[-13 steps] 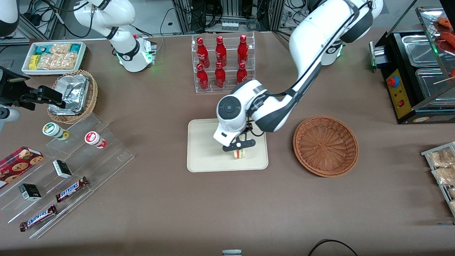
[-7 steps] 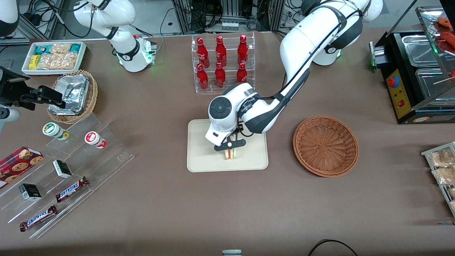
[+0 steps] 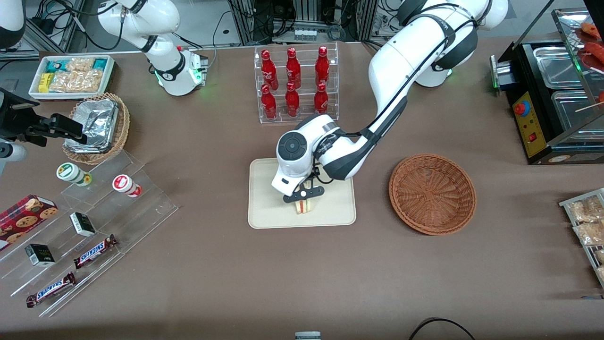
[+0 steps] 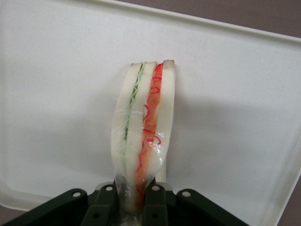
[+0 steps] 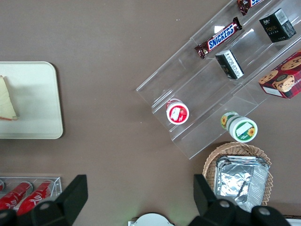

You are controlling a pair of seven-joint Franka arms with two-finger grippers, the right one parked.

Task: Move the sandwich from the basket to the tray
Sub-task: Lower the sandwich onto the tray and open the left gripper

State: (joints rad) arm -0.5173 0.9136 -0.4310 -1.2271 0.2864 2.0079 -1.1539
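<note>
Front view had my gripper (image 3: 305, 195) low over the tray (image 3: 264, 208), fingers (image 4: 154, 203) pinching the sandwich (image 3: 304, 206) by its end, cut edge up. Basket (image 3: 432, 193) sat beside the tray, toward my arm's end.

The left arm is reaching from its base down toward the front camera, with the elbow raised and the forearm sloping downward. The wrist is bending so that the gripper (image 3: 304, 197) is pointing straight down. The black fingers (image 4: 156, 202) are standing close together and are clamping the sandwich (image 4: 143, 136) between their pads. The grip is sitting on one narrow end of the wedge, with the bread faces lying flat against the inner pads and the rest of the wedge extending out past the fingertips. The sandwich's cut edge is facing the wrist camera. Directly below the fingers, the tray (image 3: 269, 208) is lying flat.
</note>
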